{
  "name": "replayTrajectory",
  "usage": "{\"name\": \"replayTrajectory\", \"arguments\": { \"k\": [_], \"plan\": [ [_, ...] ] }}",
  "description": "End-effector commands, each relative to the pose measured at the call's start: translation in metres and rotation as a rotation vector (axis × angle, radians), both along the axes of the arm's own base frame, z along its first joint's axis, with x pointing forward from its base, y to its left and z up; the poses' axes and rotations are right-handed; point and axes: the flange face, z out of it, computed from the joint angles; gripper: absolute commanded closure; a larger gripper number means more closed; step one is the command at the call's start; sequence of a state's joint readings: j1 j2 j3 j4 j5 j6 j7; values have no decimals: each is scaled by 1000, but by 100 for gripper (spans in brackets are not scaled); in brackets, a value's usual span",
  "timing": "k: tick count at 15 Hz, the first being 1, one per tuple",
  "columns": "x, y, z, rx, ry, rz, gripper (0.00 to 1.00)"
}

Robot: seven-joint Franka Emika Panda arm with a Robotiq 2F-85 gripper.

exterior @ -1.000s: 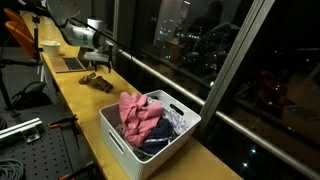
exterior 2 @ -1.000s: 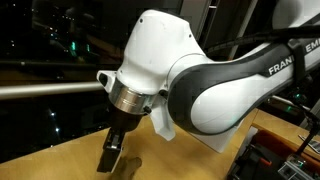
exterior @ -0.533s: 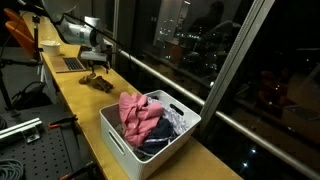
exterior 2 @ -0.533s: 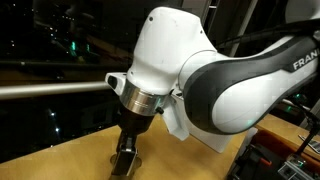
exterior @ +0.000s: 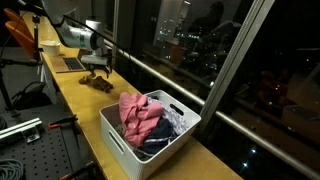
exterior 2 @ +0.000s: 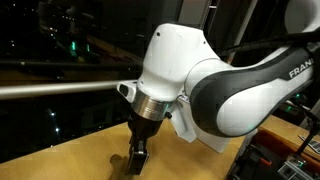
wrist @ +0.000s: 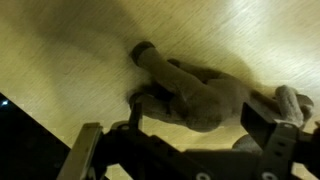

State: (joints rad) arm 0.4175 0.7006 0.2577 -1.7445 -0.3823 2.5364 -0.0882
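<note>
The hand [wrist: 182, 138] hangs released above the brown plush toy [wrist: 205, 100] lying on the surface [wrist: 80, 50], nothing gripped or lifted yet.

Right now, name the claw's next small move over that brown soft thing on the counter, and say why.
Probably lower the claw. It stands open, its tips look down at the wooden counter, and in the wrist view the brown soft thing lies between the fingers, but a squeeze now would close above it.
</note>
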Motion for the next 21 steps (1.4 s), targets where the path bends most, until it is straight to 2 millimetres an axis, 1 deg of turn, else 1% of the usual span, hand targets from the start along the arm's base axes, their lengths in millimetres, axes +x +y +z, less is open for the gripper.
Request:
{"name": "replayTrajectory", "arguments": {
  "k": [1,5,11,12,13,15,16,21],
  "plan": [
    [5,-2,3,20,-11,3,0],
    [7,-3,-3,35,-11,-9,0],
    [10,-3,-17,46,0,-14,0],
    [11,-3,-19,50,2,-18,24],
    [13,-3,-21,53,3,-23,26],
    [14,-4,-22,59,5,-30,42],
    [16,-4,-22,61,6,-32,51],
    [22,-14,-19,78,14,-65,86]
  ]
}}
